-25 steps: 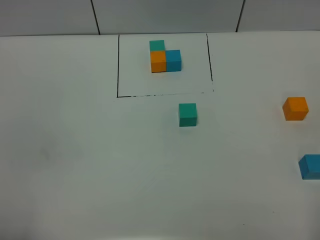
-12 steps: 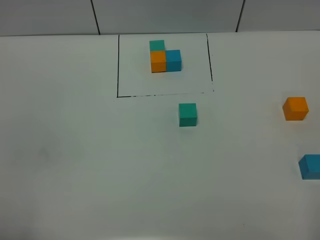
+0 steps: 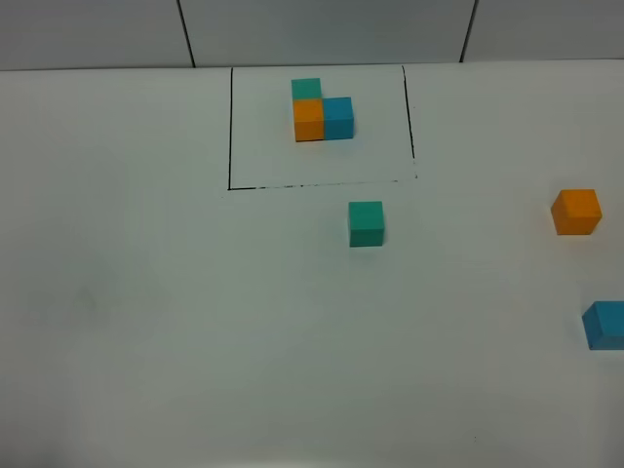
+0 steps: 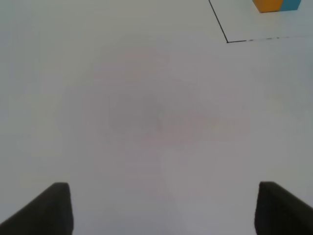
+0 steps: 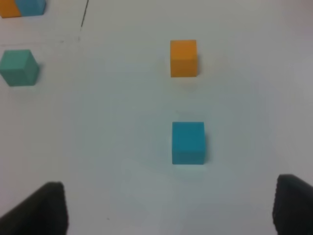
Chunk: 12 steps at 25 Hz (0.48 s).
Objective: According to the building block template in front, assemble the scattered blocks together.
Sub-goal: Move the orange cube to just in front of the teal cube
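The building block template (image 3: 321, 110) is an L of teal-green, orange and blue cubes inside a black drawn rectangle at the back centre. Of the scattered blocks, the teal-green cube (image 3: 367, 223) (image 5: 18, 67) sits just in front of the frame, the orange cube (image 3: 576, 212) (image 5: 184, 58) lies far right, and the blue cube (image 3: 605, 325) (image 5: 188, 142) is at the right edge. My left gripper (image 4: 161, 208) is open over bare table, holding nothing. My right gripper (image 5: 171, 208) is open, with the blue cube ahead of its fingertips, apart from them. Neither arm appears in the high view.
The white table (image 3: 156, 322) is bare on the left and front. A grey wall (image 3: 322, 29) with dark seams runs behind the table's back edge. The frame's corner line (image 4: 227, 39) and part of the template's cubes show in the left wrist view.
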{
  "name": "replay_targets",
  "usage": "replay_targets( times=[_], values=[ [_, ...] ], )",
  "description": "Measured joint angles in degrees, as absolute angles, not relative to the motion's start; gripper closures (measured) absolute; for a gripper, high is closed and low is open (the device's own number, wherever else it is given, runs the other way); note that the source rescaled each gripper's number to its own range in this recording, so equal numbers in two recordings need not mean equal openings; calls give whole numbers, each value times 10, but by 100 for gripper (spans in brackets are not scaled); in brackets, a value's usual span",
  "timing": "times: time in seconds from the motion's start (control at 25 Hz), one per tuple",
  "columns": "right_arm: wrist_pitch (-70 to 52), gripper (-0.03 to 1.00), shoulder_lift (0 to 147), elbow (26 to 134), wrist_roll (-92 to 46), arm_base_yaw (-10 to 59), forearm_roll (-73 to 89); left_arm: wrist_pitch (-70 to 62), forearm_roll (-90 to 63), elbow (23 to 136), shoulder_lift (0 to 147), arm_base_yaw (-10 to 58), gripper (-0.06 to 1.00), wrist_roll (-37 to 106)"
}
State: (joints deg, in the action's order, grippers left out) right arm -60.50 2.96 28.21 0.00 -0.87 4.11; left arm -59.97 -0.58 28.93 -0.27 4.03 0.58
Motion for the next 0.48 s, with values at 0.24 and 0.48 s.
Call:
replay_targets(
  times=[0.24, 0.48],
  values=[
    [-605, 25, 30, 282, 0, -9, 41, -600, -6, 289, -3, 40, 26, 6],
    [-605, 25, 30, 282, 0, -9, 41, -600, -6, 289, -3, 40, 26, 6]
  ],
)
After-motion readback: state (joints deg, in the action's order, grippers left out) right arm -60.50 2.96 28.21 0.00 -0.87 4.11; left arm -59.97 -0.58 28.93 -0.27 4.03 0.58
